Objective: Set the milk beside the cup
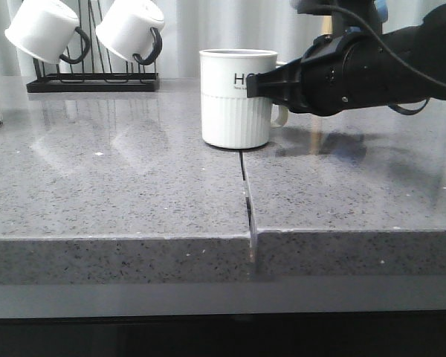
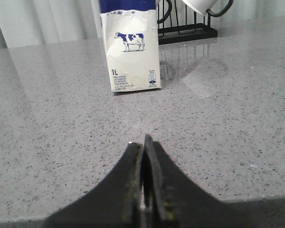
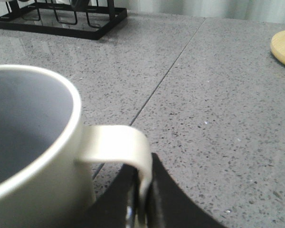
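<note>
The right tool (image 3: 141, 202) pinches the HOME mug (image 1: 238, 97) by its handle (image 3: 116, 145); the left tool (image 2: 145, 183), pressed together, must next spread around the milk carton (image 2: 130, 47).

Glossy black right arm (image 1: 372, 71) with black cables; tapered black gripper (image 2: 145, 142) fingers.

Your right arm is at the mug's handle; your left gripper hangs closed.

Your right arm (image 1: 379, 67) reaches in from the right side of the front view, held roughly level, its black wrist housing pointing left. The right gripper (image 3: 141, 199) has its two dark fingers pinched on the cup (image 1: 238, 97) handle, which sits between them. Your left gripper (image 2: 145, 183) shows only in its own wrist view: fingers pressed together with nothing between them, aimed low over the counter.
</note>
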Robot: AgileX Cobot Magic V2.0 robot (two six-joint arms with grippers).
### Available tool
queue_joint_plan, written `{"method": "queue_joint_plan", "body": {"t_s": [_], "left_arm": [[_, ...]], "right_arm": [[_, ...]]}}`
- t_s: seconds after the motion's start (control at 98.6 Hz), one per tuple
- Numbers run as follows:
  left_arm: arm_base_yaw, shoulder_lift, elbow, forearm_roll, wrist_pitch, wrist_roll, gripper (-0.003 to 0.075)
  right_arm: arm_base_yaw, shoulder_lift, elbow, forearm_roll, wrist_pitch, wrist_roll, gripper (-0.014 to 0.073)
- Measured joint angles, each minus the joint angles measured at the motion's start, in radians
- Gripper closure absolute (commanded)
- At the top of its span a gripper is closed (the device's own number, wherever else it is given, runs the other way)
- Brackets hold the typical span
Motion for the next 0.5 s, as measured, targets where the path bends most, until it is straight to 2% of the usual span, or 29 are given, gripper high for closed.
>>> {"method": "queue_joint_plan", "body": {"t_s": [0.091, 0.142, 0.497], "left_arm": [[0.000, 0.000, 0.000, 0.000, 0.000, 0.000, 0.0741], [0.000, 0.000, 0.000, 0.000, 0.000, 0.000, 0.0741], [0.000, 0.000, 0.000, 0.000, 0.000, 0.000, 0.0741]], "right_arm": [[0.000, 0.001, 0.000, 0.002, 0.000, 0.000, 0.0454], [0.000, 0.001, 0.000, 0.002, -0.002, 0.000, 0.0438], [0.000, -0.048, 0.063, 0.004, -0.007, 0.000, 0.0439]]}}
